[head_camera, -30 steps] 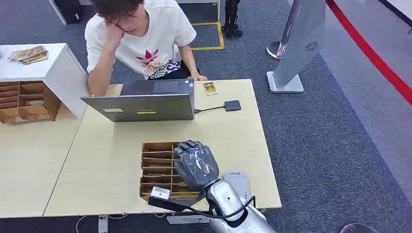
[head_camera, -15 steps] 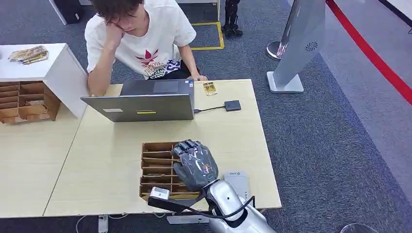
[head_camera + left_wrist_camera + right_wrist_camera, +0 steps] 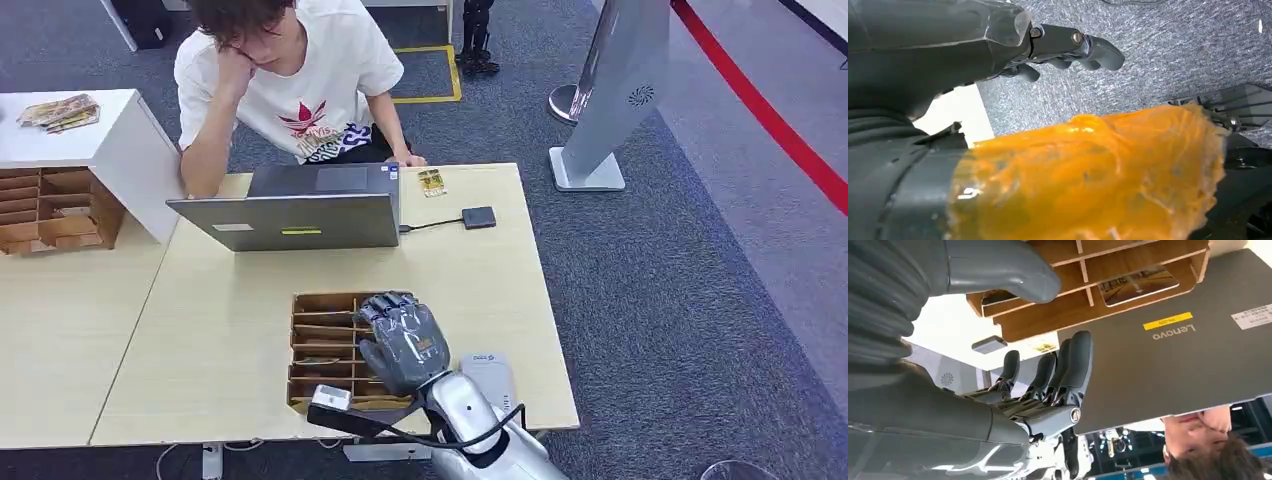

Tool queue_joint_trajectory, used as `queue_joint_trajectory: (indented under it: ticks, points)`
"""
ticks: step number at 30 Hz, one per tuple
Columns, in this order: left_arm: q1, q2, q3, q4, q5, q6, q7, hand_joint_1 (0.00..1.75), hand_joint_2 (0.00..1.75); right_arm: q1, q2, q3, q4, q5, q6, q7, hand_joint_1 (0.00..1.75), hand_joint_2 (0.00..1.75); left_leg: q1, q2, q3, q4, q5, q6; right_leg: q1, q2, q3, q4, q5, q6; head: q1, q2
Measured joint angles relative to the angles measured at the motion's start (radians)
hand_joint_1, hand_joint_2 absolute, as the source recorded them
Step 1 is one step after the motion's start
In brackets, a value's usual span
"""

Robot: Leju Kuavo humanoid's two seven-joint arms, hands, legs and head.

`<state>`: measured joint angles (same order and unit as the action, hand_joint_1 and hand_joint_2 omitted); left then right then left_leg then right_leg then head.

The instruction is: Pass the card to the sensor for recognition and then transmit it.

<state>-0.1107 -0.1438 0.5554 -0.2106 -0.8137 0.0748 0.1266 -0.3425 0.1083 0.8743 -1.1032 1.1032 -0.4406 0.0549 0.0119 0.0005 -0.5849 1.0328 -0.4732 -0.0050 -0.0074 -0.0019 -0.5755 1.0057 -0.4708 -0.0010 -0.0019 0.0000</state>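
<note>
My right hand (image 3: 403, 342) hovers over the right side of the wooden card rack (image 3: 318, 345) near the table's front edge. In the right wrist view that hand (image 3: 1048, 385) has its thumb and fingers spread with nothing between them, and a printed card (image 3: 1138, 285) lies in one slot of the rack (image 3: 1128, 260). The small black sensor (image 3: 478, 217) sits beyond, cabled to the laptop (image 3: 300, 215). Another card (image 3: 432, 182) lies by the laptop's far corner. My left hand (image 3: 1068, 45) hangs over grey carpet, fingers stretched out, holding nothing.
A person (image 3: 290, 80) sits at the far side of the table (image 3: 500, 290), leaning on one arm behind the laptop. A flat grey device (image 3: 488, 372) lies right of my wrist. A second wooden rack (image 3: 55, 210) and white cabinet stand left; a white kiosk (image 3: 610, 100) stands far right.
My right hand has stayed about where it was over the card rack. Nothing else has moved either.
</note>
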Motion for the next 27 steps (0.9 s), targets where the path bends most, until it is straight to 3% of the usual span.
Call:
queue_joint_trajectory:
  ticks: [12, 13, 20, 27]
  points:
    - [0.001, 0.000, 0.000, 0.000, -0.001, 0.000, 0.002, 0.00, 0.00, -0.004, 0.001, 0.000, 0.046, -0.005, -0.001, 0.000, 0.89, 1.75, 0.000, 0.000, 0.000, 0.000, 0.000, 0.000, 0.000, 0.000, 0.000, 0.000, 0.000, 0.000, 0.000, 0.000]
    - [0.001, 0.000, 0.000, 0.000, -0.001, 0.001, 0.003, 0.00, 0.00, -0.005, 0.001, 0.000, 0.049, -0.005, -0.001, 0.000, 0.98, 1.75, 0.000, 0.000, 0.000, 0.000, 0.000, 0.000, 0.000, 0.000, 0.000, 0.000, 0.000, 0.000, 0.000, 0.000]
    - [0.002, 0.000, 0.000, 0.000, -0.002, 0.000, 0.004, 0.00, 0.00, -0.018, 0.007, -0.003, 0.069, -0.011, 0.000, 0.006, 1.05, 1.75, 0.000, 0.000, 0.000, 0.000, 0.000, 0.000, 0.000, 0.000, 0.000, 0.000, 0.000, 0.000, 0.000, 0.000]
    - [0.003, 0.000, 0.000, 0.000, 0.000, 0.000, 0.004, 0.00, 0.00, -0.033, 0.007, -0.029, 0.100, -0.005, -0.014, 0.025, 1.01, 1.75, 0.000, 0.000, 0.000, 0.000, 0.000, 0.000, 0.000, 0.000, 0.000, 0.000, 0.000, 0.000, 0.000, 0.000]
